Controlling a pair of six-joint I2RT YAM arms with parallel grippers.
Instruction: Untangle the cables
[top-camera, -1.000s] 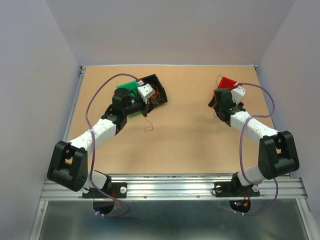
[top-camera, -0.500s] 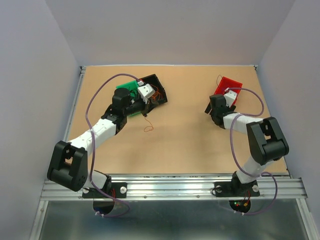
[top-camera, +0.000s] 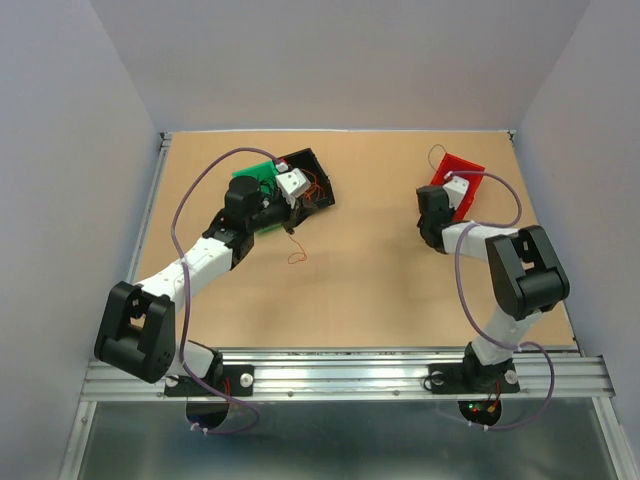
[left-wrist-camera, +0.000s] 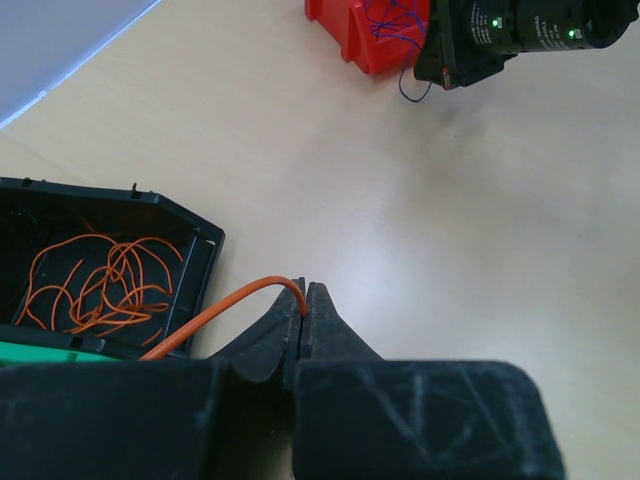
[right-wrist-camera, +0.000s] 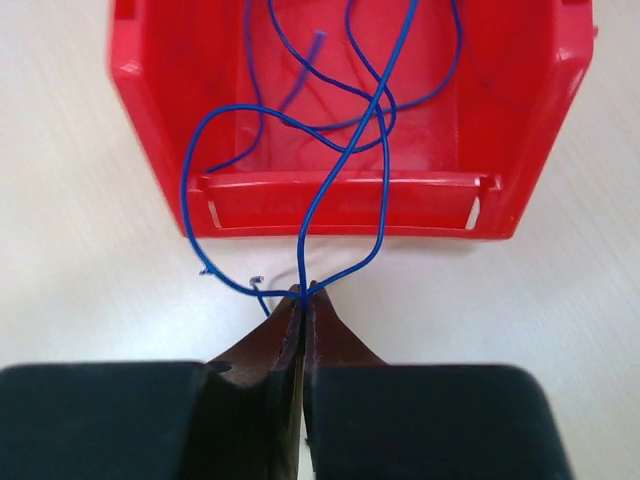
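Now, my right gripper (right-wrist-camera: 302, 292) is clenched on a blue cable (right-wrist-camera: 330, 180) whose loops run into the red bin (right-wrist-camera: 150, 70) at 12 o'clock. My left gripper (left-wrist-camera: 305, 290) pinches an orange cable (left-wrist-camera: 230, 300); the black bin (left-wrist-camera: 200, 250), at 10 o'clock, holds more orange cables (left-wrist-camera: 100, 280), apparently tangled.

High rear view looking down, wrist views close over left tool (left-wrist-camera: 303, 298) and right tool (right-wrist-camera: 302, 297), all sharing red bin (right-wrist-camera: 260, 203)

Orange cable (left-wrist-camera: 225, 301) between left gripper's (left-wrist-camera: 305, 292) tips
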